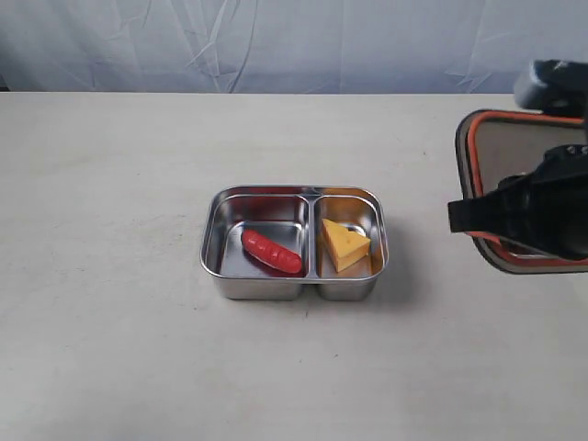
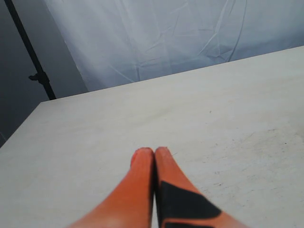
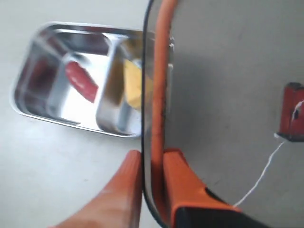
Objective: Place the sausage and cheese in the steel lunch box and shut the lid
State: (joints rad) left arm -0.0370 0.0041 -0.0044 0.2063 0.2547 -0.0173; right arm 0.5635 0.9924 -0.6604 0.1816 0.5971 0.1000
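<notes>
A lunch box [image 1: 213,230] at table [image 1: 110,184] centre: sausage [image 1: 272,252] in left compartment, cheese [image 1: 344,244] in right. The right fingers [image 3: 185,183] grip the lid [image 1: 519,147] by its rim; left fingers [image 2: 140,185] clenched, empty.

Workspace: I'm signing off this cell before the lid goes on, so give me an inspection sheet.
Surface: pale table, faint scuffs.
Job's things: steel lunch box open; in the exterior view, sausage in its left compartment, cheese in the right; lid off the box, tilted.
Clutter: nothing seen.
Grippers: right pincer clamped on the lid's edge; left pincer shut, empty.
Cables: thin white strand by the lid, nature unclear.
Surroundings: wrinkled pale backdrop; dark stand.
</notes>
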